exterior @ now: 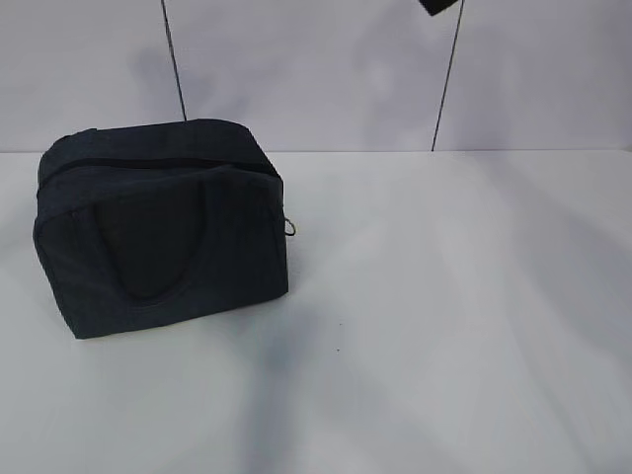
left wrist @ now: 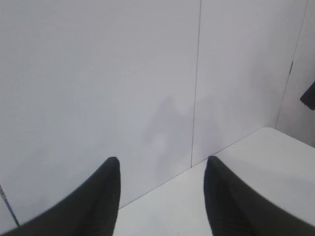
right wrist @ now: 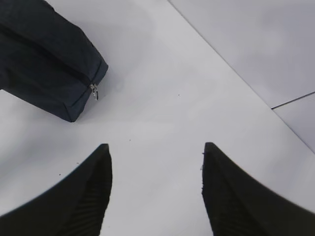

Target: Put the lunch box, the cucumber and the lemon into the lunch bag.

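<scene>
Bag first: in the exterior view the lunch bag [exterior: 163, 227] sits zipped on the table's [exterior: 444, 316] left half, ring pull [exterior: 292, 227] at its right end; no lunch box, cucumber or lemon shows. The left wrist view shows the left gripper [left wrist: 161, 164] spread, empty, facing wall. In the right wrist view the right gripper [right wrist: 155, 150] stands apart, empty, the bag ahead and to the left in that view, so I judge it the better aimed.

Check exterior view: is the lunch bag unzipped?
No, the lunch bag has its zipper closed, with the ring pull hanging at its right end.
</scene>
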Robot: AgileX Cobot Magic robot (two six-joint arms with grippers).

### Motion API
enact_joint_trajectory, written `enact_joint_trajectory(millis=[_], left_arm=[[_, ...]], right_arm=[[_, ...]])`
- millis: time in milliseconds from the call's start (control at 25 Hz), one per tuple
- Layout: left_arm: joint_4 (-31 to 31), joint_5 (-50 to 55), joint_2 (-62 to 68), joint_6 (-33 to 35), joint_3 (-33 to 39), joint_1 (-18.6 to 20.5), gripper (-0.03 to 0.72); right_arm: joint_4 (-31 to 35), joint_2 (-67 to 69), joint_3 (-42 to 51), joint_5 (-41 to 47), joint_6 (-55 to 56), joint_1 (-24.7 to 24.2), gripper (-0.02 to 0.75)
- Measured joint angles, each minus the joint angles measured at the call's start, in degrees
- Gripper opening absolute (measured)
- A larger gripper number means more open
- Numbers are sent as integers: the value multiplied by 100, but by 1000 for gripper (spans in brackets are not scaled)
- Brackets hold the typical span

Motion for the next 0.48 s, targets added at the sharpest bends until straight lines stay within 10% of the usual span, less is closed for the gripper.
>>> enact_joint_trajectory(millis=[480], left_arm=[[0,153,-55,-41,0,0,371]], right_arm=[[-87,-1230,480,40,370,0,450]])
